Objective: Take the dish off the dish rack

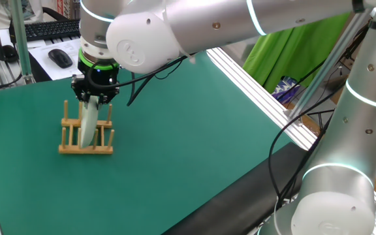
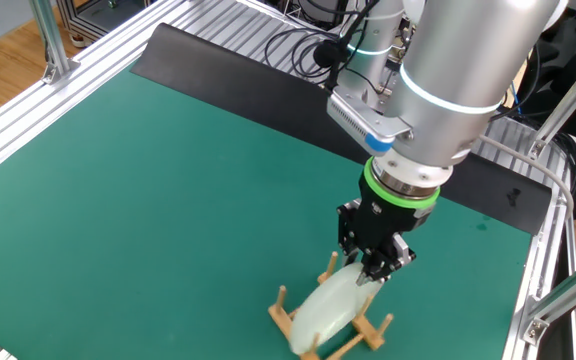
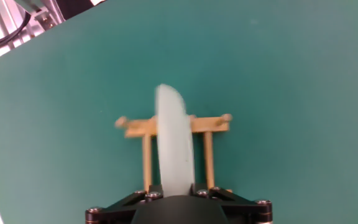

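Note:
The dish (image 1: 89, 124) is a pale whitish-green plate that stands on edge between the pegs of the small light-wood dish rack (image 1: 87, 149) on the green mat. My gripper (image 1: 95, 98) is directly above the rack. Its fingers sit on either side of the dish's top rim and press on it. In the other fixed view the gripper (image 2: 373, 272) meets the upper edge of the dish (image 2: 326, 303) above the rack (image 2: 368, 335). In the hand view the dish (image 3: 174, 143) runs edge-on up between my gripper (image 3: 176, 190) fingers, with the rack (image 3: 211, 124) under it.
A keyboard (image 1: 47, 29) and a mouse (image 1: 60, 58) lie beyond the mat's far left corner. Aluminium frame rails (image 1: 260, 85) border the mat on the right, with a green cloth (image 1: 292, 52) behind. The robot's cables hang near the gripper.

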Robot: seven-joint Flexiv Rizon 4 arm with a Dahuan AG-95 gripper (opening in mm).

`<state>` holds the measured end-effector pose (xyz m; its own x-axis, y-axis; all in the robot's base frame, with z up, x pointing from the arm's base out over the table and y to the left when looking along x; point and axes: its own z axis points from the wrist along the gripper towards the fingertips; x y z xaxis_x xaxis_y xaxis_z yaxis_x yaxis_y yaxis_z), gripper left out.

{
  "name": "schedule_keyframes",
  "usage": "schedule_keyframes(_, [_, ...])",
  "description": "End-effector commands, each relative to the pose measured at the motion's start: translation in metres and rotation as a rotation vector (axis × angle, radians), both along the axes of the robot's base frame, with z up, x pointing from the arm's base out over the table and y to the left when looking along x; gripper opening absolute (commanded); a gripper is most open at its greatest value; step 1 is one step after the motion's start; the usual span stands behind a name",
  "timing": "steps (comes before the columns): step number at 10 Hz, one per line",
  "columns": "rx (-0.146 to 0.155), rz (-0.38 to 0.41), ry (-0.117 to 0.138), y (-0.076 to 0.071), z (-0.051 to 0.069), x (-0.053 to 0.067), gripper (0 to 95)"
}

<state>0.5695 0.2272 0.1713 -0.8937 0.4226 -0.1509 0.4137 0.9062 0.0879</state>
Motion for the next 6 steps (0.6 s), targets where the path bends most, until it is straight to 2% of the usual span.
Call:
schedule_keyframes(1, [-0.004,0.005,0.003,-0.0007,0.0030,-0.0005,0.0])
schedule_keyframes(6, [-0.011,0.013,0.004,-0.0020,0.0071,-0.0010,0.0])
